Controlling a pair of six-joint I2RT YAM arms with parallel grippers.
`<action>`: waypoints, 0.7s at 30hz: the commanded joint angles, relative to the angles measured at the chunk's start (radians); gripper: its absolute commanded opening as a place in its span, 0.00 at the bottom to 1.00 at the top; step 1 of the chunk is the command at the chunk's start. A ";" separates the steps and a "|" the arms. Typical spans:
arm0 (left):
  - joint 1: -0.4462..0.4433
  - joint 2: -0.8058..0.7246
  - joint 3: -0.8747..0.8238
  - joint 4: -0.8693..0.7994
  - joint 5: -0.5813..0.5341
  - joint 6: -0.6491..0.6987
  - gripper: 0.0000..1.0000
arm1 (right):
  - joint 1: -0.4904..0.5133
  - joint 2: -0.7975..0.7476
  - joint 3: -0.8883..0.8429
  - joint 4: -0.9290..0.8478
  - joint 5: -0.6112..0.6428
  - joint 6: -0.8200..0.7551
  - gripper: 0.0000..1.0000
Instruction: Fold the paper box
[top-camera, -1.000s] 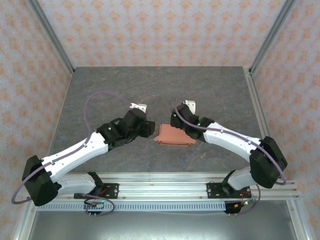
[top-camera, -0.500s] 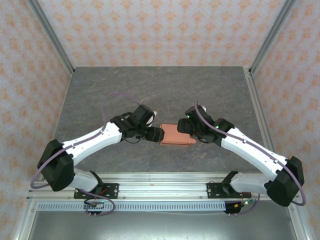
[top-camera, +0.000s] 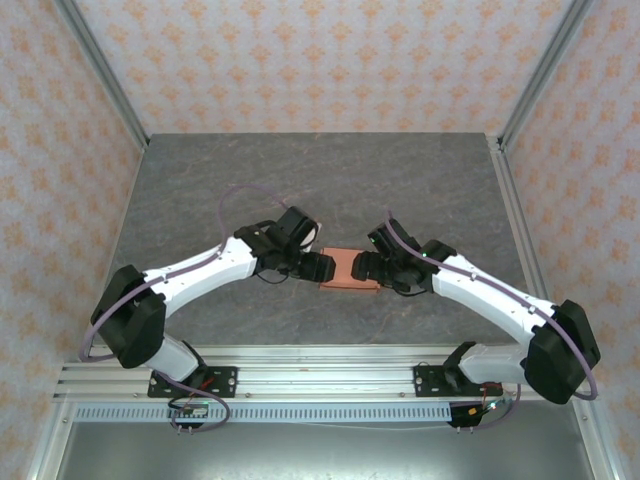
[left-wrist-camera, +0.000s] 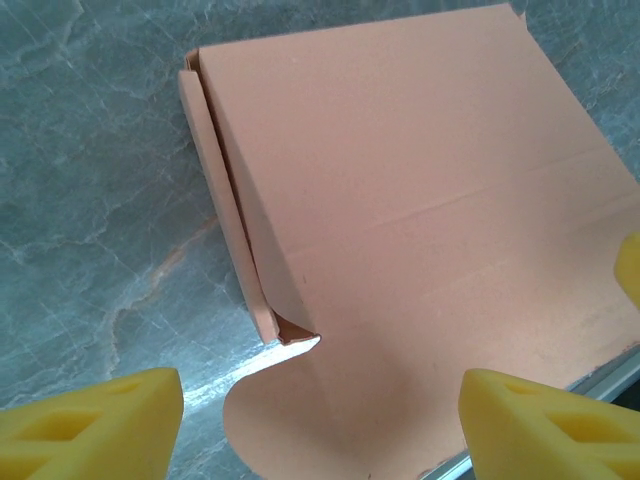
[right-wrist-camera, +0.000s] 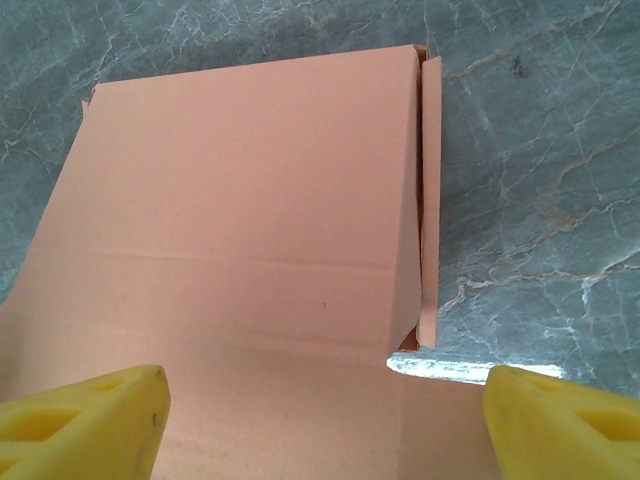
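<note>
While the paper box (top-camera: 346, 268) lay flat on the gray tabletop (top-camera: 300, 180), the left claw (top-camera: 320, 268) stood at its left end and the right claw (top-camera: 366, 268) at its right end, each with yellow fingers (left-wrist-camera: 90, 425) spread wide apart over it, clamping nothing.

Paper box (top-camera: 348, 270) of salmon-orange card, folded shallow, top closed, flat on mid-bench (top-camera: 300, 180); rounded tab (left-wrist-camera: 270, 430) poking out one side.

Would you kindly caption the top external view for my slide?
Left hand and right hand, both open, flank the salmon-orange paper box on the table.
</note>
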 joint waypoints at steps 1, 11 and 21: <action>0.001 -0.021 0.049 -0.062 -0.037 0.035 0.75 | -0.007 -0.002 -0.010 -0.015 -0.022 0.011 0.85; 0.001 0.020 0.018 0.009 0.031 -0.009 0.79 | -0.035 0.018 -0.050 0.065 -0.081 0.022 0.88; 0.003 0.014 0.036 -0.011 -0.033 0.012 0.79 | -0.091 0.096 -0.061 0.224 -0.151 0.008 0.96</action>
